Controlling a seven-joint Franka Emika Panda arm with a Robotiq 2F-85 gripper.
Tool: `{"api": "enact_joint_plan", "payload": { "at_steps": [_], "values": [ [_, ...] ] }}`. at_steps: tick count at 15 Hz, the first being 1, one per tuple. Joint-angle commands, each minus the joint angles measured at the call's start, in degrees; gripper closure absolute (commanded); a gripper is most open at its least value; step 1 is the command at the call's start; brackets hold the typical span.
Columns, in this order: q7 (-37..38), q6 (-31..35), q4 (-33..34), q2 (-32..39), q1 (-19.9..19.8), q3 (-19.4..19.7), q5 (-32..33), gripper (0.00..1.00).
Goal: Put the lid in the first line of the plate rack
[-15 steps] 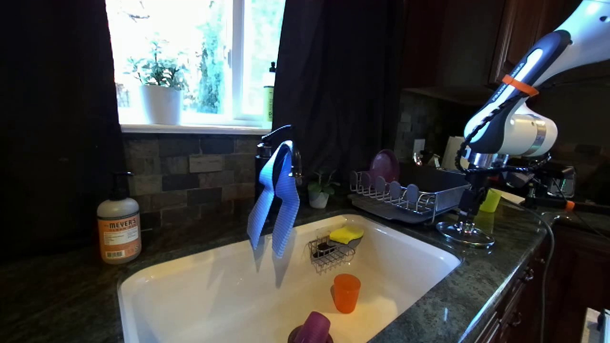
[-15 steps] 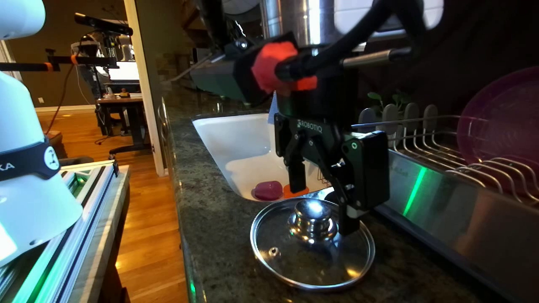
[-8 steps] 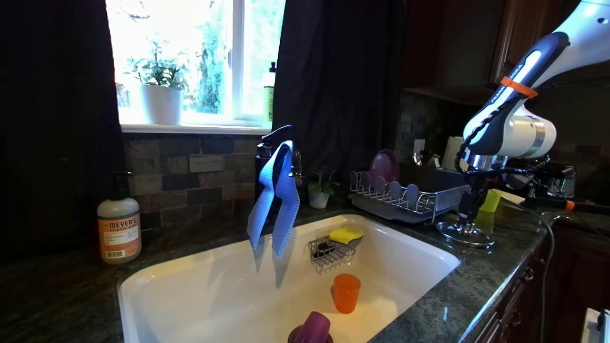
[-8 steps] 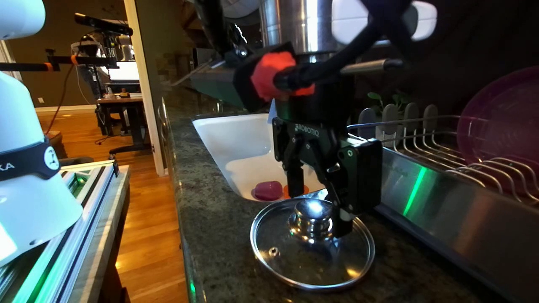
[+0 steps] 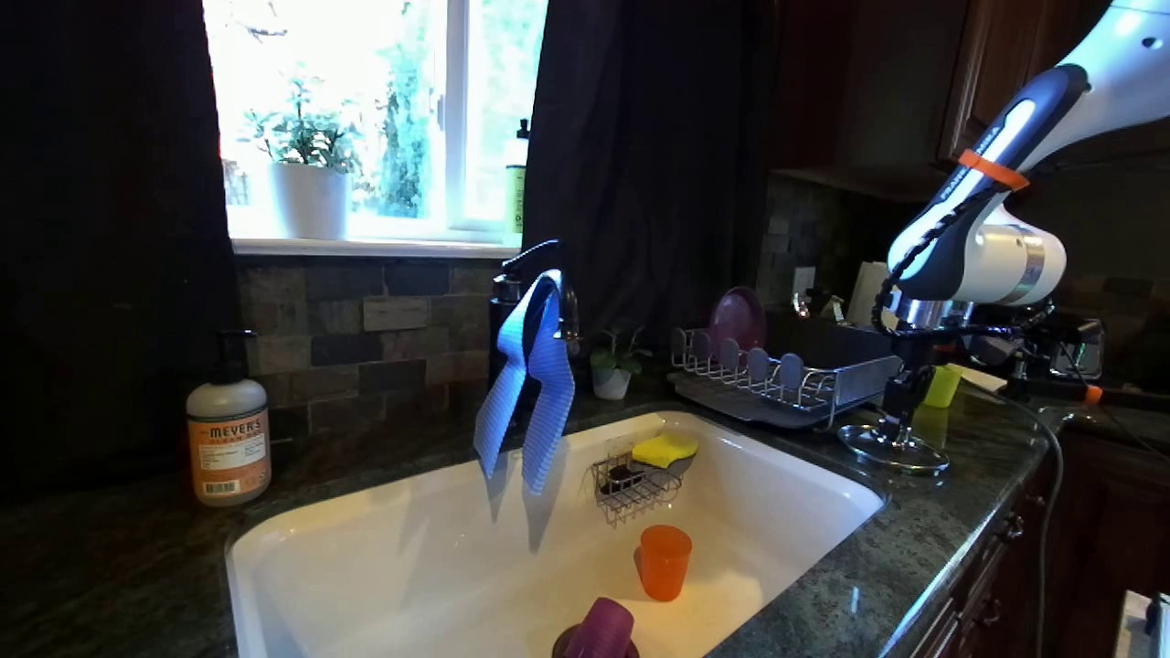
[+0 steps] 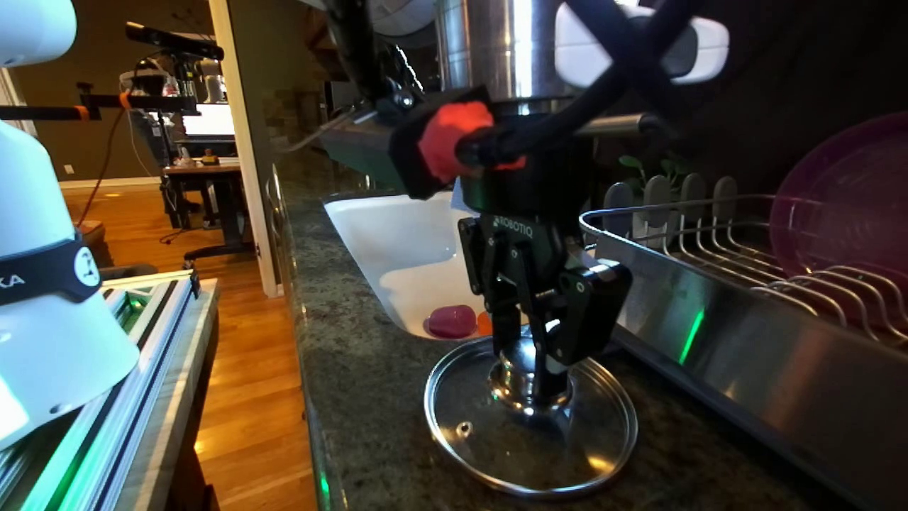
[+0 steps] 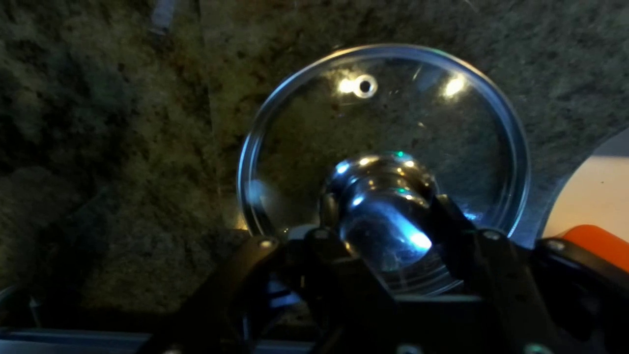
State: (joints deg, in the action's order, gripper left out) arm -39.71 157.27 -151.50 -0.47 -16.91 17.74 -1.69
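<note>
Dark stone counter (image 5: 813, 585) surrounds the white sink (image 5: 366, 567) you see in an exterior view, with a bright window (image 5: 384, 55) behind it. Start at the far left: a soap bottle (image 5: 228, 448) stands on the counter, and next a potted plant (image 5: 309, 199) sits on the sill (image 5: 375, 248). Moving right, you reach a blue cloth (image 5: 549, 402) draped over the dark faucet (image 5: 505, 297), then a purple cup (image 5: 603, 628) tilted in the sink. Beyond that come a yellow sponge (image 5: 663, 449) at the top of a wire basket (image 5: 632, 503) on the sink wall, and an orange cup (image 5: 665, 564) standing upright. Farther right, your plate rack (image 5: 864, 381) rests on the counter with a purple plate (image 5: 738, 318) on edge in it. Just beside the rack, the lid (image 6: 528, 447) lies flat on the counter, knob (image 7: 388, 236) up. Your gripper (image 6: 526, 372) points down over it; the wrist view shows the fingers (image 7: 447, 221) closing in on the knob, one on each side, but they do not yet have hold of it. To its right stands a yellow-green cup (image 5: 941, 386), with your arm (image 5: 1005, 260) above.
</note>
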Motion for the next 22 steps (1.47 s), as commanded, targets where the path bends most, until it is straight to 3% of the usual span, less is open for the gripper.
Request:
{"api": "enact_joint_plan", "payload": {
  "at_steps": [1,9,14,22],
  "values": [
    [-0.9,-1.0,-0.3,-0.1,0.2,-0.3,-1.1,0.76],
    [0.3,-3.0,-3.4,-8.7,-0.8,1.0,3.3,0.76],
    [1.8,-7.9,-4.7,-16.3,-2.3,2.6,7.4,0.76],
    [1.2,-10.7,-5.6,-27.5,-1.6,4.9,5.5,0.76]
  ]
}}
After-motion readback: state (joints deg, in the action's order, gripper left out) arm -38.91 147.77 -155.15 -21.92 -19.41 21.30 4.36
